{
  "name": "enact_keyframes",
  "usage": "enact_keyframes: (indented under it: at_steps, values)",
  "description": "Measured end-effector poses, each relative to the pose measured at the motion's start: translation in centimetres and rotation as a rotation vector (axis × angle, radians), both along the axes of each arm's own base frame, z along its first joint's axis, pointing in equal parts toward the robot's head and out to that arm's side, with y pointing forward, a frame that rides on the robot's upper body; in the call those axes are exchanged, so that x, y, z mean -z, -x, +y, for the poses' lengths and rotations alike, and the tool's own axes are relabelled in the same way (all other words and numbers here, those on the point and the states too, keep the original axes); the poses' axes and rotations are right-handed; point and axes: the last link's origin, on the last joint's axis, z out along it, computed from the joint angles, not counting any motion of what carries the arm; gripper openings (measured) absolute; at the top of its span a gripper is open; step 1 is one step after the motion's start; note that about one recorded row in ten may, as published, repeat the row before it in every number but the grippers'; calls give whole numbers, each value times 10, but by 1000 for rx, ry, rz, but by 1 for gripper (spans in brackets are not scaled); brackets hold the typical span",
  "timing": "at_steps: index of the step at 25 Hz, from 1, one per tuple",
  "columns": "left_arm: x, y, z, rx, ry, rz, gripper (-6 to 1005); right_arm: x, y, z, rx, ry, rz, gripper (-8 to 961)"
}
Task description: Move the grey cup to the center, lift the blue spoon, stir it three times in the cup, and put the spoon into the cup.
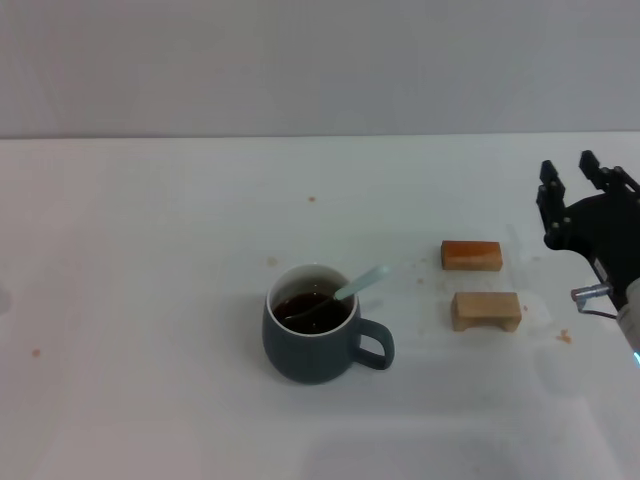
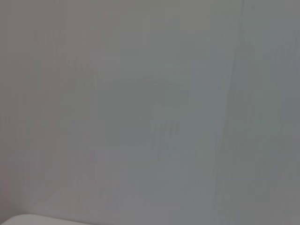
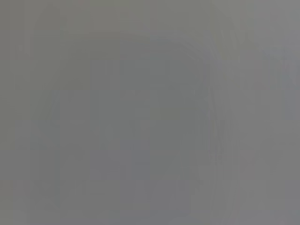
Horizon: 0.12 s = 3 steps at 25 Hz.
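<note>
The grey cup [image 1: 318,335] stands near the middle of the white table [image 1: 150,250], its handle pointing right, with dark brown liquid inside. The blue spoon [image 1: 362,283] rests in the cup, its bowl in the liquid and its pale blue handle leaning over the rim to the upper right. My right gripper [image 1: 573,172] is at the right edge of the head view, raised, open and empty, well to the right of the cup. My left gripper is out of view. Both wrist views show only blank grey surface.
Two small wooden blocks lie right of the cup: an orange-brown one [image 1: 471,255] and a paler one [image 1: 486,310] just in front of it. A few small stains mark the table. A grey wall rises behind the table.
</note>
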Motion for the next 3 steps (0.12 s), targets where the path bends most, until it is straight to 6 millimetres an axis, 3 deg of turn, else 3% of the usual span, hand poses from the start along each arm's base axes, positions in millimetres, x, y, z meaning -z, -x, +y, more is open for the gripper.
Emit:
enact_keyframes:
  at_steps: [3]
  values:
    - [0,0,0,-1,0,-2,-2,-1,-2,-2,2,-9,6,389]
